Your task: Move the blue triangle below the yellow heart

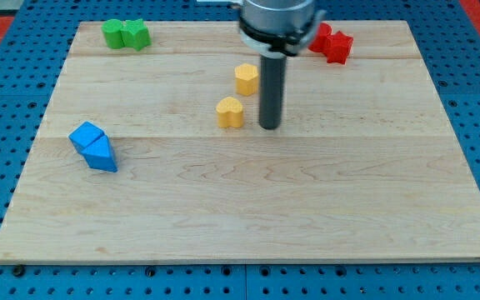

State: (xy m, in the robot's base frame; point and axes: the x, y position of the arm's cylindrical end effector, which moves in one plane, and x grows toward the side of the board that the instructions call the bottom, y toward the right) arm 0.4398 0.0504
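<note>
The blue triangle (102, 154) lies at the view's left on the wooden board (248, 208), touching a blue cube (85, 135) just above it. The yellow heart (230, 112) sits near the board's upper middle. My tip (269, 126) rests on the board just to the right of the yellow heart, a small gap away, and far to the right of the blue triangle. The rod rises from the tip to the arm at the view's top.
A yellow hexagon-like block (246, 78) sits above the heart, left of the rod. Two green blocks (126, 34) lie at the top left. Two red blocks (332, 42) lie at the top right, partly behind the arm.
</note>
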